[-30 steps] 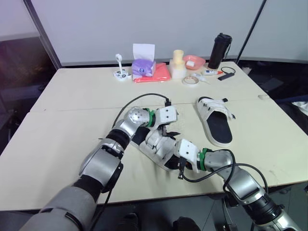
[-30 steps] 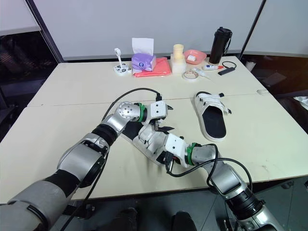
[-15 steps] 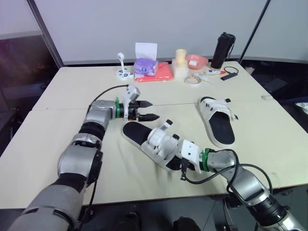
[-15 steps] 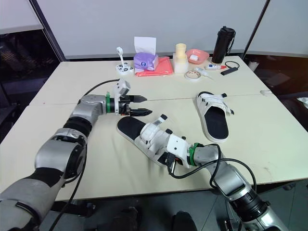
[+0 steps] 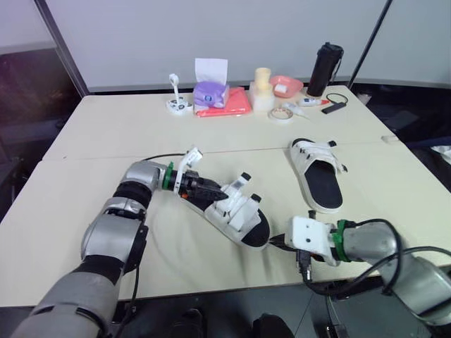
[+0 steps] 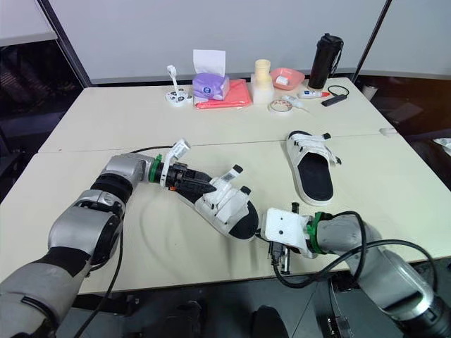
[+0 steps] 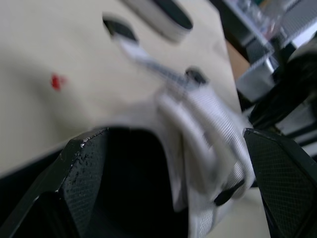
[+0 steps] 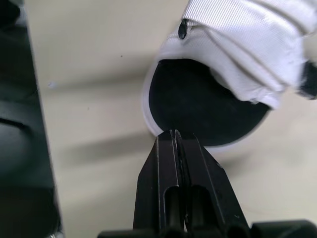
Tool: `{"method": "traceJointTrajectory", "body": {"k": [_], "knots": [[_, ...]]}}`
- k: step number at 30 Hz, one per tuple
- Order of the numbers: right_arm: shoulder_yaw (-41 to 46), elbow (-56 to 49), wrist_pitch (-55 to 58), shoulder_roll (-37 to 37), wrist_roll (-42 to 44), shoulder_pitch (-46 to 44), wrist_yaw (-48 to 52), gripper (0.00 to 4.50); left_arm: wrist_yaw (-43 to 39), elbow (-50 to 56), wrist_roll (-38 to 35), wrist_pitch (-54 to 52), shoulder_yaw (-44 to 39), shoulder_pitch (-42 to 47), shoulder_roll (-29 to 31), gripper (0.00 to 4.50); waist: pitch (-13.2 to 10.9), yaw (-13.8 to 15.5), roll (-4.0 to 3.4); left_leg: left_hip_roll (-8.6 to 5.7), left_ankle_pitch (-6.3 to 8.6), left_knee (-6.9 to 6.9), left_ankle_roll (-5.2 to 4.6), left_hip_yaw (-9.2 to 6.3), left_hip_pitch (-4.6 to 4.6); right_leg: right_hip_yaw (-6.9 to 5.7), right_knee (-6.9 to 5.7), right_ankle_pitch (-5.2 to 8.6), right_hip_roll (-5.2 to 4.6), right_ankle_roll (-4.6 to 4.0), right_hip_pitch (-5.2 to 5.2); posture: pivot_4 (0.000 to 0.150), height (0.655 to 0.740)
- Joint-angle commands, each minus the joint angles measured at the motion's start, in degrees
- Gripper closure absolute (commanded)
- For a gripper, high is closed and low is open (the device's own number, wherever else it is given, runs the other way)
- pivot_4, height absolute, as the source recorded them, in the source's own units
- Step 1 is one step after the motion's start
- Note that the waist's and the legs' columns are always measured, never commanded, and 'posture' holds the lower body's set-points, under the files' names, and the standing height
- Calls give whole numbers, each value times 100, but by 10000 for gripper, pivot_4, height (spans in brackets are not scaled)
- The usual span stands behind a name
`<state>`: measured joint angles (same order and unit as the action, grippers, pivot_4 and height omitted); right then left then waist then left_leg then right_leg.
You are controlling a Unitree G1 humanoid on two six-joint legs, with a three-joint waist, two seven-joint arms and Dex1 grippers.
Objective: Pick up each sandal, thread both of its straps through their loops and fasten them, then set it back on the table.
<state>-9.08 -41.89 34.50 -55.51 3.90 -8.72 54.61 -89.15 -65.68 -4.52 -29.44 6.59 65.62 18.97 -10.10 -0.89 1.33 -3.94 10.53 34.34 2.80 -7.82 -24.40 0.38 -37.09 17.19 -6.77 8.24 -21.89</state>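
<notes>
While the near sandal's (image 5: 232, 211) straps (image 5: 242, 184) stand loose, fastening looks barely begun.
Left gripper (image 5: 208, 190) jaws sit apart around its heel; right gripper (image 5: 275, 241) jaws are pressed together, empty, just off its toe.

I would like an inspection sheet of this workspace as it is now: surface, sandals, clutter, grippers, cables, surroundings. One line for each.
Surface: beige table, with a seam running across it.
Job's things: near sandal with straps standing loose; far sandal lying flat, straps across it.
Clutter: at the far edge, tissue box, red cloth, pink bowl, black flask, tape roll.
Grippers: left gripper open around the near sandal's heel; right gripper shut, tips at its toe.
Cables: left-arm cable on the table; right-wrist cable looped.
Surroundings: grey wall panels; dark floor.
</notes>
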Motion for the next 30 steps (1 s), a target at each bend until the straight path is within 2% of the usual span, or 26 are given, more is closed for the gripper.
{"method": "traceJointTrajectory", "body": {"k": [1,5,13,24,27,30], "knots": [[400,-475,144,-182,178,27,63,45000,-230,-92,173,-54,168,170,34,103,-4,6,5,0,0,0,0,0,0,0,-1,0,0,0,0,1500,7400],[549,-659,259,-323,187,129,18,45000,-319,-204,250,-4,325,133,-49,103,-5,14,7,-1,0,0,0,1,-1,0,1,0,-3,0,1,1500,7400],[725,-923,510,-362,198,386,-107,45000,-335,21,-646,-938,776,190,-329,103,-5,32,7,-6,0,14,-1,-2,-5,0,0,0,-7,0,7,1500,7400],[747,-931,577,-376,169,594,-249,45000,-335,-11,-1236,-1254,1501,279,-747,103,-6,28,8,-8,5,47,-7,-2,-10,0,-9,0,-8,0,13,1500,7400],[750,-948,620,-348,188,625,-302,45000,-335,12,-1380,-1327,1579,309,-741,7949,-7,30,8,-8,5,48,-7,-3,-10,0,-10,0,-8,0,13,1500,7400],[735,-952,631,-339,188,656,-350,45000,-335,63,-1540,-1431,1647,308,-710,22333,-14,27,7,-8,6,49,-8,-3,-15,0,-9,0,-9,0,11,1500,7400]]}}
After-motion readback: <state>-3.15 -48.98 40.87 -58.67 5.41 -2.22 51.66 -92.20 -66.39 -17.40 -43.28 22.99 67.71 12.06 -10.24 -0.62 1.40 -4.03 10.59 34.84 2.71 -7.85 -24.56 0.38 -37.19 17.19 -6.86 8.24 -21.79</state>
